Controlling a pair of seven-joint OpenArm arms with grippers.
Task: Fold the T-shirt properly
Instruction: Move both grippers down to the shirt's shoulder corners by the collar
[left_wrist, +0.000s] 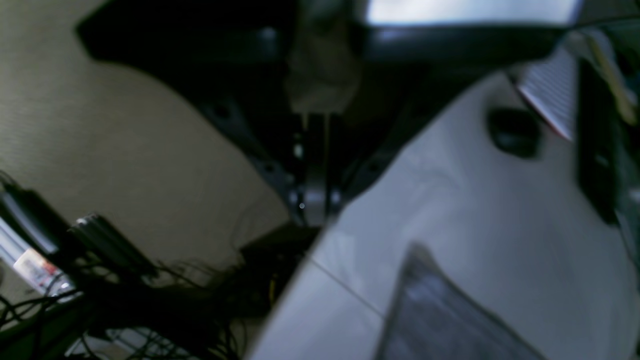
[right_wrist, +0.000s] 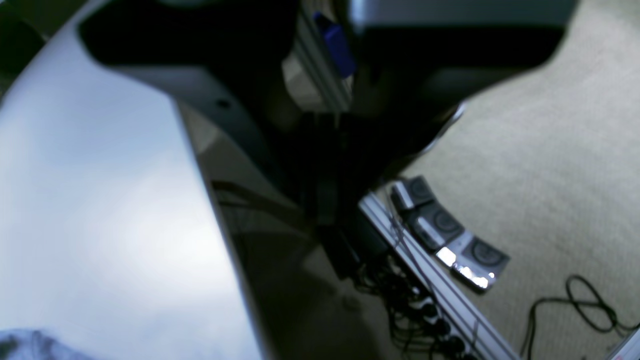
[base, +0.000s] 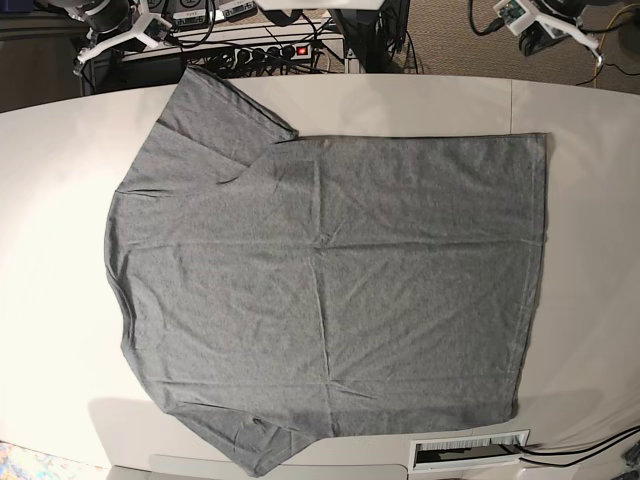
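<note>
One T-shirt (base: 320, 290) here, plain grey, spread flat on the white table (base: 590, 290) and taking up most of it. Collar end points to the left of the base view, hem runs down the right side, one sleeve sticks up toward the top edge and the other hangs toward the bottom edge. A few soft wrinkles, nothing folded over.

Two arms, both moving off the cloth at the far edge. The left gripper (left_wrist: 315, 200) is closed with nothing in it, hanging over the table edge with carpet (left_wrist: 125, 150) below. The right gripper (right_wrist: 325, 200) is also pinched shut and empty, same deal on the other side.

Other stuff: one power strip (base: 265, 52) with a red switch behind the table, a tangle of cables (right_wrist: 415, 300), three square pedals (right_wrist: 450, 235) on the floor. Both wrist views are blurry and mostly blocked by the gripper bodies, so only a corner of the shirt shows in each.
</note>
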